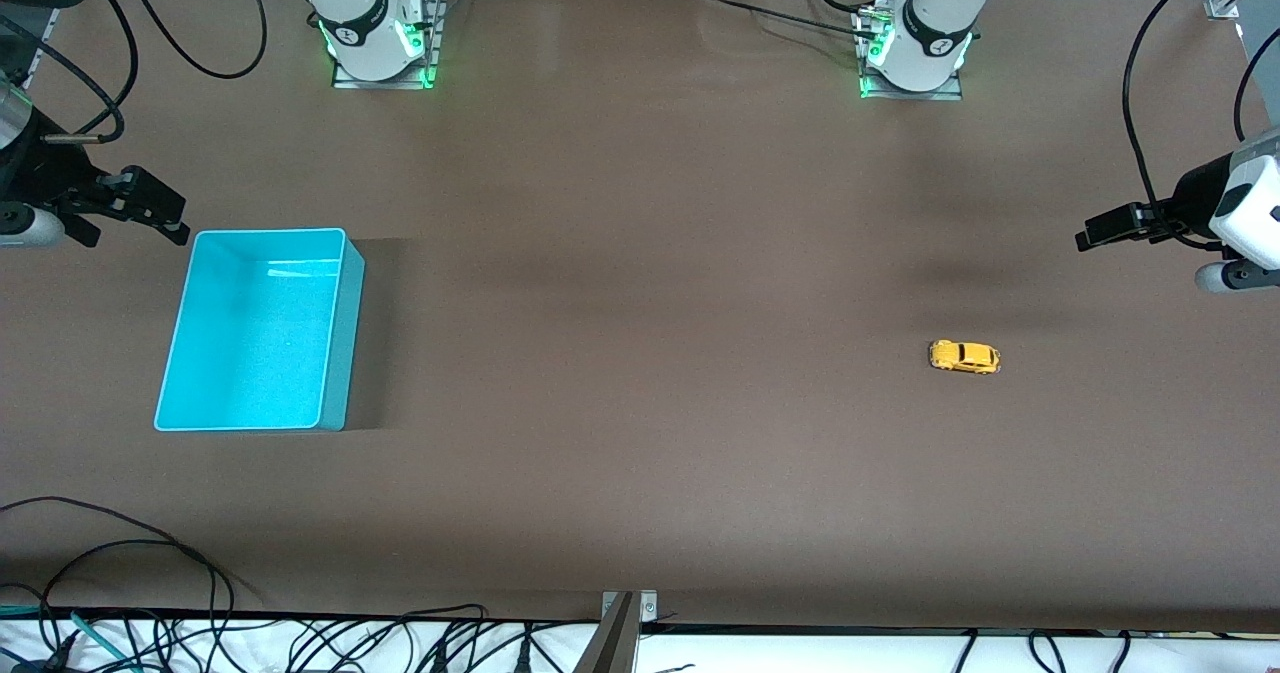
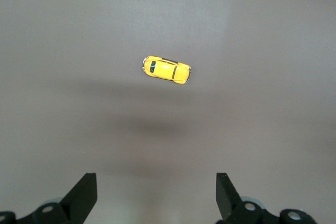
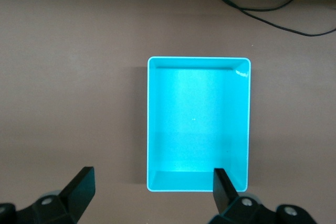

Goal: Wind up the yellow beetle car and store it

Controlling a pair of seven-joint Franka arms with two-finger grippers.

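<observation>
The right gripper (image 1: 150, 208) hangs over the table (image 1: 640, 283) by the cyan bin (image 1: 255, 328), fingers (image 3: 81, 187) spread wide and holding nothing; its arm is cut off at the frame edge. The bin stands empty. The yellow beetle car (image 1: 965, 356) sits on its wheels toward the left arm's end. The left gripper (image 1: 1100, 228) hangs over the table near it, fingers (image 2: 84, 195) spread, empty.

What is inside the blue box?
Nothing. The cyan bin shows only its bare floor and walls, seen from above with nothing covering it. The yellow beetle car sits on the table toward the left arm's end.
</observation>
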